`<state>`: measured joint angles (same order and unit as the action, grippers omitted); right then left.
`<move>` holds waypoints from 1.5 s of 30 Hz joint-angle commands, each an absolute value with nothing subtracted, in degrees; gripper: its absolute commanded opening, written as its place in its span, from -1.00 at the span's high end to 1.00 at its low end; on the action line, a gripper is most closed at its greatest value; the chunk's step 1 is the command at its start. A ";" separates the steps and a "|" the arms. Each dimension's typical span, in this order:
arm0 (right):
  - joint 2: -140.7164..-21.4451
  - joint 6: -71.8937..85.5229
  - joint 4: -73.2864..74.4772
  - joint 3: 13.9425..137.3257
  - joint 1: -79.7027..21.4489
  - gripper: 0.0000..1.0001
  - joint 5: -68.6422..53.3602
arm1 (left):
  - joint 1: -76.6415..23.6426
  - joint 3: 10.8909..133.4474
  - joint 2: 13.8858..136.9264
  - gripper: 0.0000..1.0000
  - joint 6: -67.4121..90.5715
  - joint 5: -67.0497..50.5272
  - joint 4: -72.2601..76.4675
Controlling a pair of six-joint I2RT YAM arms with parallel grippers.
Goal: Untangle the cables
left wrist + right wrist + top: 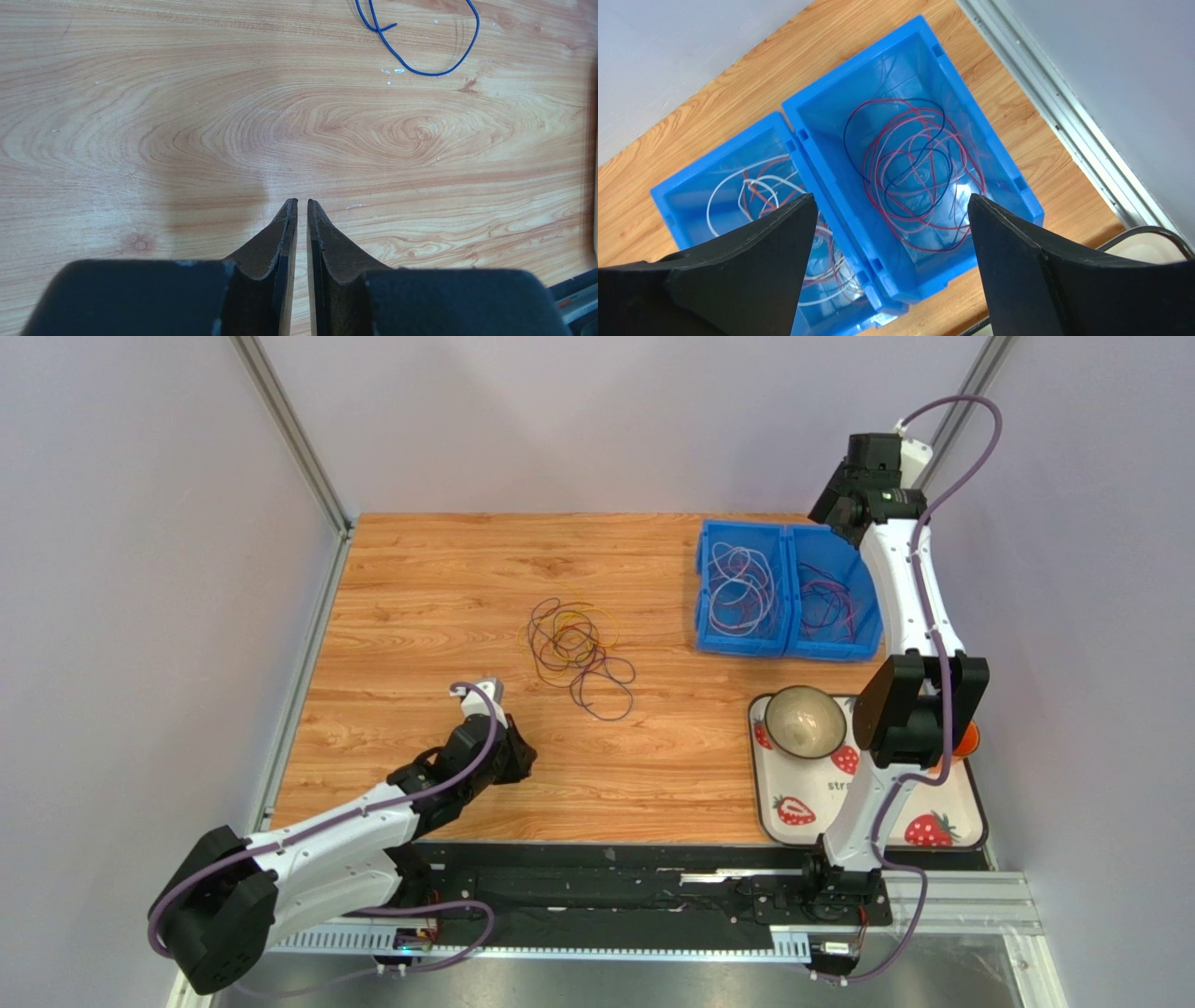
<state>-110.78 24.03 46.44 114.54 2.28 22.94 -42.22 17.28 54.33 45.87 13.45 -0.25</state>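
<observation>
While the right gripper (891, 203) hangs spread wide and empty, red and dark cables (913, 175) lie coiled in the blue bin (892, 63) right under the gap between its fingers. White cables (766, 183) sit in the neighbouring bin (689, 203), beside one finger. Left gripper (302, 204): fingers nearly together with a slim slit, gripping nothing. The loose tangle (578, 655) lies on the table (421, 588), with one blue loop (421, 73) ahead of the left fingertips, not touching.

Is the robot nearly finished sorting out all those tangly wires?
Partway. Done: mostly white wires lie in the left blue bin, red and dark wires in the right blue bin. In hand: nothing; the jaws of the right arm are open above the bins, those of the left arm almost shut, empty. Left: a tangled pile on the table.
</observation>
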 commanded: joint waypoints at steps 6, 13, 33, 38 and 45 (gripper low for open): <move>-96.96 27.34 40.96 100.92 -2.54 -0.61 12.23 | -42.01 18.37 54.05 0.65 45.44 13.97 0.97; -88.61 26.01 41.66 87.82 -14.84 -0.57 13.36 | -42.10 22.58 55.02 0.50 42.64 13.36 0.26; -63.82 31.55 41.04 59.25 -30.50 -0.57 12.91 | -40.25 62.92 86.99 0.07 27.51 15.91 -13.01; -61.09 30.50 43.67 58.01 -30.41 -0.59 15.20 | -40.25 69.15 93.42 0.00 26.10 12.84 -13.71; -59.42 29.00 44.65 57.48 -30.41 -0.62 16.26 | -40.34 73.82 102.03 -0.02 28.03 10.72 -13.62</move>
